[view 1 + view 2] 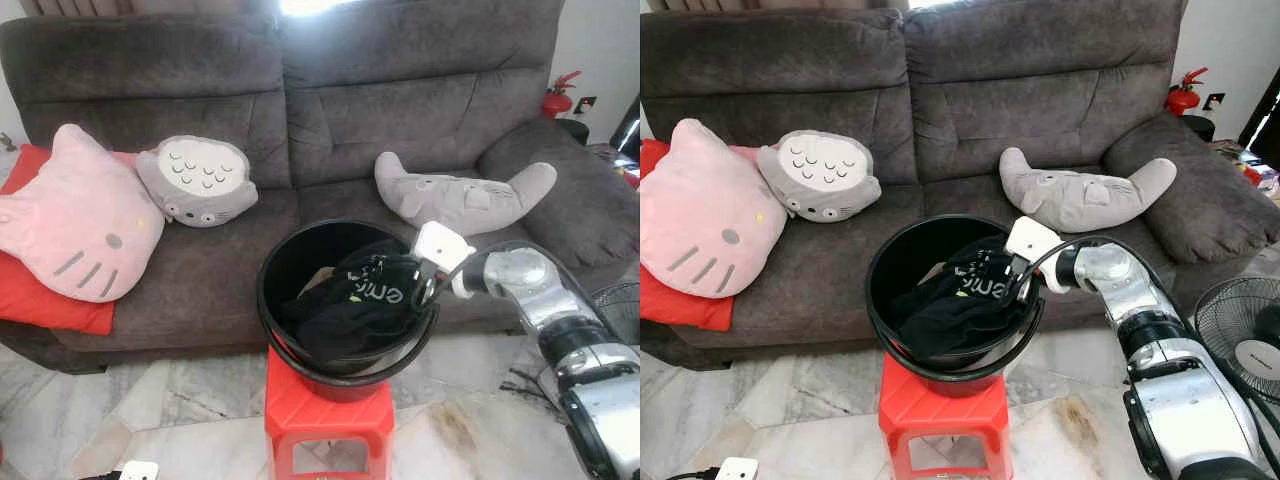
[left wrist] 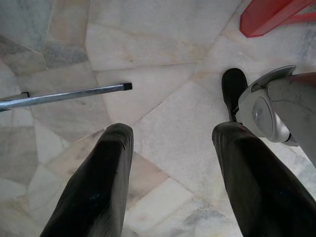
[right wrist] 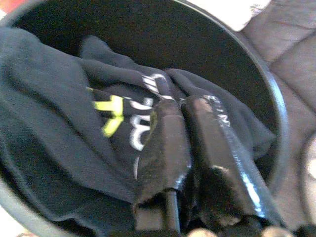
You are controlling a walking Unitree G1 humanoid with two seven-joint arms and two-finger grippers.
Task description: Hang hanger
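A black bucket (image 1: 300, 265) stands on a red stool (image 1: 325, 420) in front of the grey sofa. Inside it lies a black garment (image 1: 350, 310) with white and yellow print, bunched up toward the right rim. My right gripper (image 3: 182, 106) reaches in over that rim, its two fingers pressed close together on a fold of the cloth. In the head views the same gripper (image 1: 1018, 280) sits at the bucket's right edge. My left gripper (image 2: 173, 133) hangs open over the marble floor, holding nothing. Whether a hanger lies within the cloth cannot be made out.
The sofa (image 1: 400, 120) holds a pink cat cushion (image 1: 75, 215), a grey round plush (image 1: 195, 180) and a grey flat plush (image 1: 460, 195). A fan (image 1: 1240, 335) stands at the right. A metal rod (image 2: 64, 95) lies on the floor near my foot (image 2: 233, 86).
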